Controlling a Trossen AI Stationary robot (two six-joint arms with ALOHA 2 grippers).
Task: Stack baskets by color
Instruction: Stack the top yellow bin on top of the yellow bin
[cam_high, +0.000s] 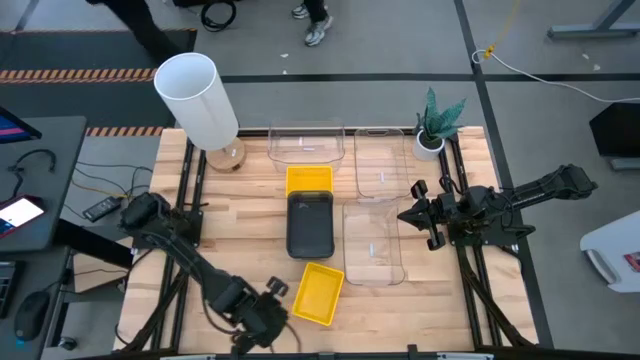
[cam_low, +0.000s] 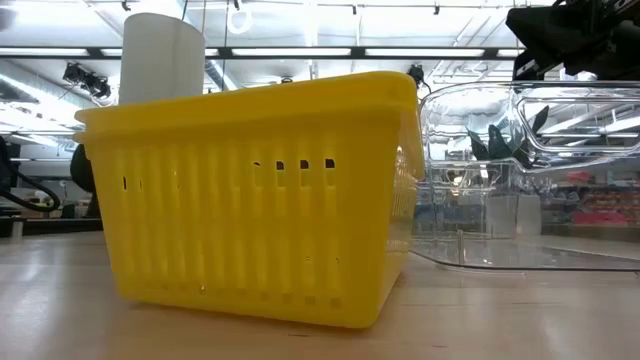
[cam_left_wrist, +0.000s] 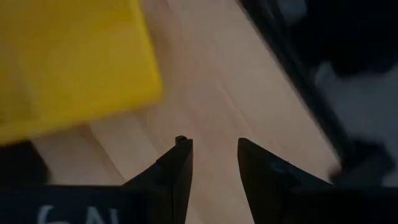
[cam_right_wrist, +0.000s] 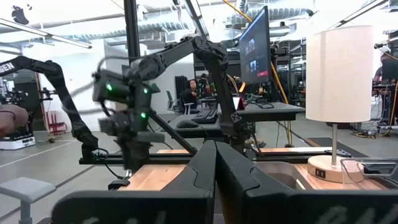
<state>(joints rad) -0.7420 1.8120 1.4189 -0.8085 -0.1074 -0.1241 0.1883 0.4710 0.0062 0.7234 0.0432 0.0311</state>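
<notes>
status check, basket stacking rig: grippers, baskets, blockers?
Left gripper open, empty, beside loose yellow basket at near edge. Right gripper shut, empty, parked at right. Dark grey basket mid-table, clear baskets unstacked. Nothing blocking.

High view overhead; low view at tabletop — both share the yellow basket (cam_high: 319, 293).

Only bits of lettering can be read.
</notes>
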